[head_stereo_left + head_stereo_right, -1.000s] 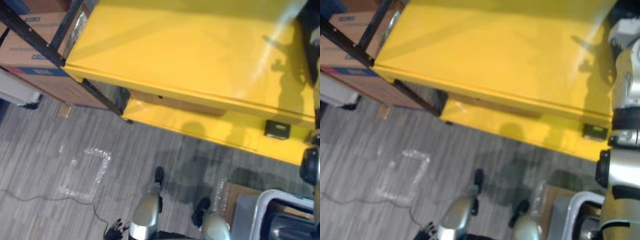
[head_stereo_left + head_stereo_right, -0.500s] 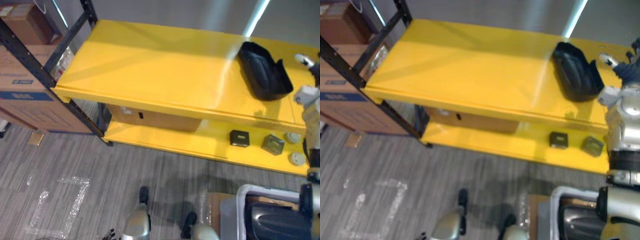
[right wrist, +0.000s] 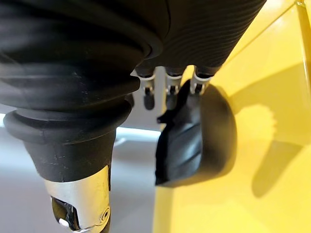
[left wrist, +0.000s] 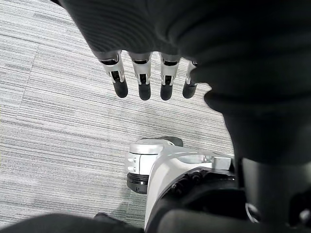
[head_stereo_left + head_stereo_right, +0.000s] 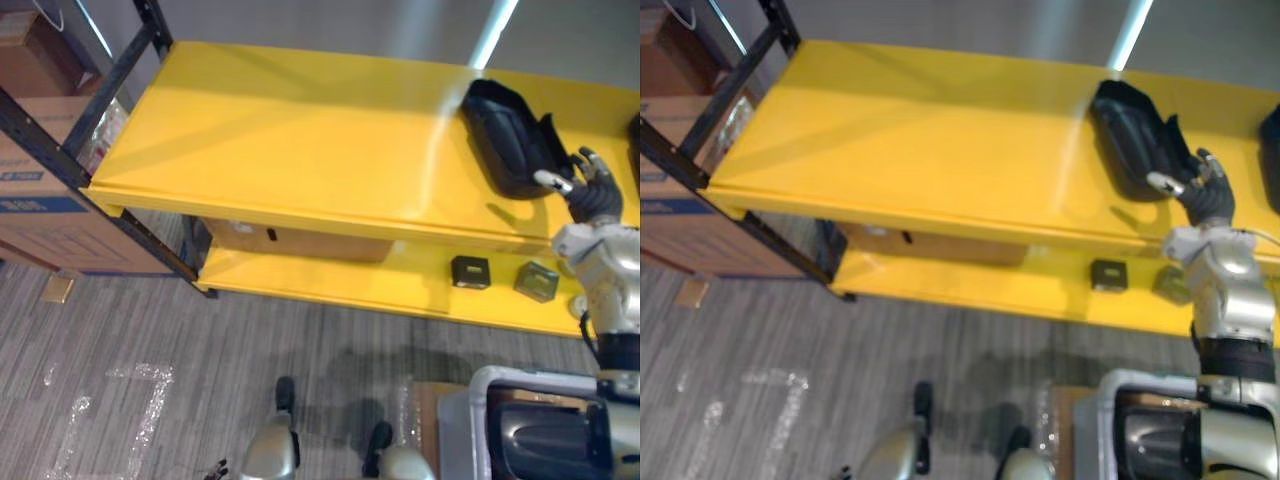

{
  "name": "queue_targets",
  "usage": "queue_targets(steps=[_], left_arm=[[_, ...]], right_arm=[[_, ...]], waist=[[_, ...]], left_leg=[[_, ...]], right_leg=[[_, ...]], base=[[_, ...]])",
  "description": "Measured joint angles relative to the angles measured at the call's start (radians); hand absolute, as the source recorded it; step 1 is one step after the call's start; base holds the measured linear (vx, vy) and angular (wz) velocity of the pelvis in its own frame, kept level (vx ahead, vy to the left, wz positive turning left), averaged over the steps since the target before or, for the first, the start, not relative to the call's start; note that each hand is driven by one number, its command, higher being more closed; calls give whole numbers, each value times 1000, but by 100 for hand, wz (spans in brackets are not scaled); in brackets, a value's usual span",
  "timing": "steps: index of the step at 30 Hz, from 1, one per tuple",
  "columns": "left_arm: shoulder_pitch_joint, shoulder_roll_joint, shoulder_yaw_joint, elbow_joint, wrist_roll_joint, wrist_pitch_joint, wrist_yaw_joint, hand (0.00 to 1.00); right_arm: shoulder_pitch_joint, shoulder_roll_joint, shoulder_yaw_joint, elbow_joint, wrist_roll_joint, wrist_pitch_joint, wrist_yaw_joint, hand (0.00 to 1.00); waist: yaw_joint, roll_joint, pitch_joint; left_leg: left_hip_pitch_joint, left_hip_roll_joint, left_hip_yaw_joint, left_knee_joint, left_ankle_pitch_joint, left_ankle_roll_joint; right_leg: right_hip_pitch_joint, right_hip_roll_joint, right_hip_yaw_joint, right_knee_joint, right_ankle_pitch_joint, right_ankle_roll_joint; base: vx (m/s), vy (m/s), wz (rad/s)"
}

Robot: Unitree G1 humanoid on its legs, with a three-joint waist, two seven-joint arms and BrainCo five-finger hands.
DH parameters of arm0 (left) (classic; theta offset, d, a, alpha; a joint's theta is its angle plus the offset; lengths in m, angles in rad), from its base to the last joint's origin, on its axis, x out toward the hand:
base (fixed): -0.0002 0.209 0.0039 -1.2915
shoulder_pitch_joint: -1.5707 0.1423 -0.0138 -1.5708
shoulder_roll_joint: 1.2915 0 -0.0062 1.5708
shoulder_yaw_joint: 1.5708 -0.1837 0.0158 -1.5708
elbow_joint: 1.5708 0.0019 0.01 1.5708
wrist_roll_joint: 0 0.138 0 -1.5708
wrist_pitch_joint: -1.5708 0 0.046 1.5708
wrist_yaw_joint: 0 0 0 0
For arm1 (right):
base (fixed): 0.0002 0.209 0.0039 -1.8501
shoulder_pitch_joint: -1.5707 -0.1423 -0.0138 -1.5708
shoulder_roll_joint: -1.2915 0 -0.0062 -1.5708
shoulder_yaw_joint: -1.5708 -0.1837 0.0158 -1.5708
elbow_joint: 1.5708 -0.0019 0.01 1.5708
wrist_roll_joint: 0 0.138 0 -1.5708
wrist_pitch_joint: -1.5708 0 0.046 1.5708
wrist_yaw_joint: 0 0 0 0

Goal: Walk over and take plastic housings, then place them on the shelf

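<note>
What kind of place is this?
Probably a stockroom or workshop storage area: a yellow shelf on a black steel frame, cardboard boxes beside it, a black plastic housing on the top level and small parts below.

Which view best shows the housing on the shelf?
Left eye view: nearly all of the housing shows, the right hand at its edge. Right eye view: hand covers more. Right wrist view: close, partly behind fingers.
</note>
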Motion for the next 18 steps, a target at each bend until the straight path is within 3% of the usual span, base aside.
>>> queue_targets(steps=[18], left_arm=[[2,4,-5,3,0,1,-1,0]], right_arm=[[-45,15,94,12,-21,-6,87,0]], waist=[[4,-5,3]], left_leg=[[1,-5,-7,0,0,0]], right_leg=[[5,-3,-6,0,1,1]], base=[[0,-1,0]])
